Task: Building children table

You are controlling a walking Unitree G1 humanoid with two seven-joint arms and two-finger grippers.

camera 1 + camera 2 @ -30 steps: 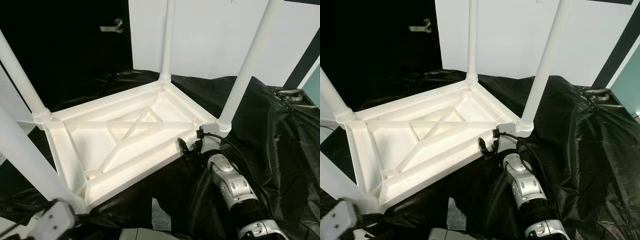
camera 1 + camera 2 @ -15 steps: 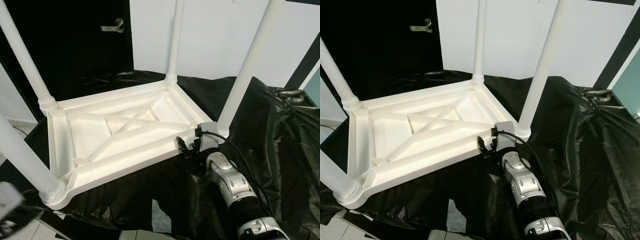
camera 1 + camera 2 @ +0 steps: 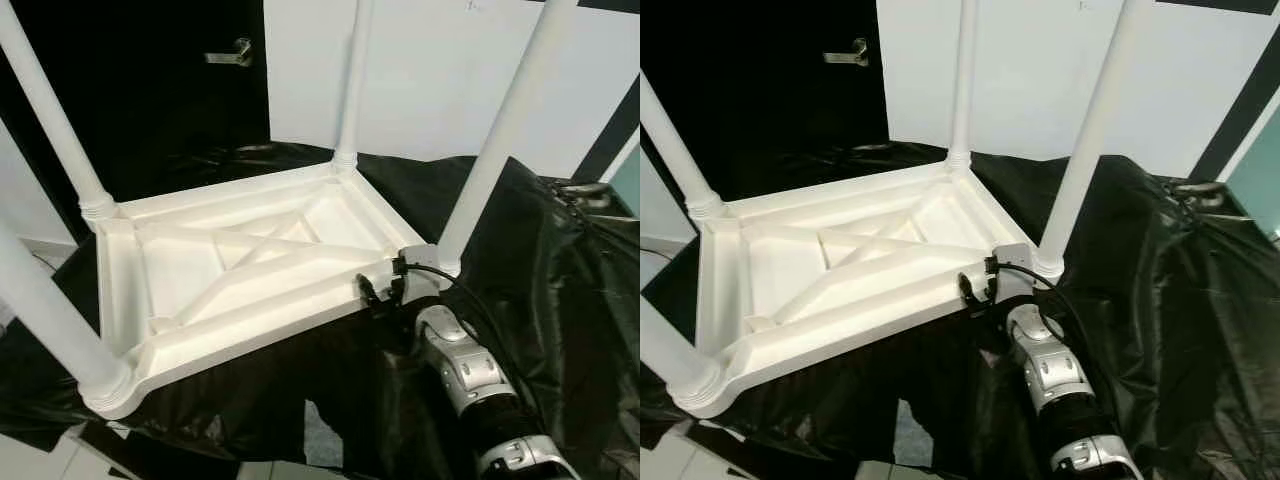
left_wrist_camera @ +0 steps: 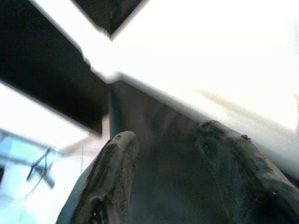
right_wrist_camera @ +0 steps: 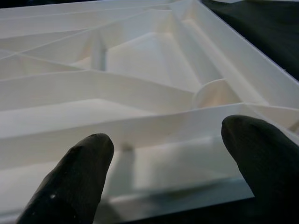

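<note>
Left eye view: the white children's table (image 3: 250, 270) lies upside down on black plastic sheeting (image 3: 560, 290), four legs pointing up, its long axis running left to right. The right tool (image 3: 383, 290) sits at the near rim, fingers apart.

Right wrist view: the ribbed underside looks stiff, light and smooth; the rim offers the best hold.

Left wrist view: the left tool (image 4: 163, 158) is spread open, empty.

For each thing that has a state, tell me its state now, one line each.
Children table: upside down on black sheet, four legs fitted, pointing up.
Right claw: open, at the table's rim near one leg.
Left claw: open, holding nothing.
Door: shut.
</note>
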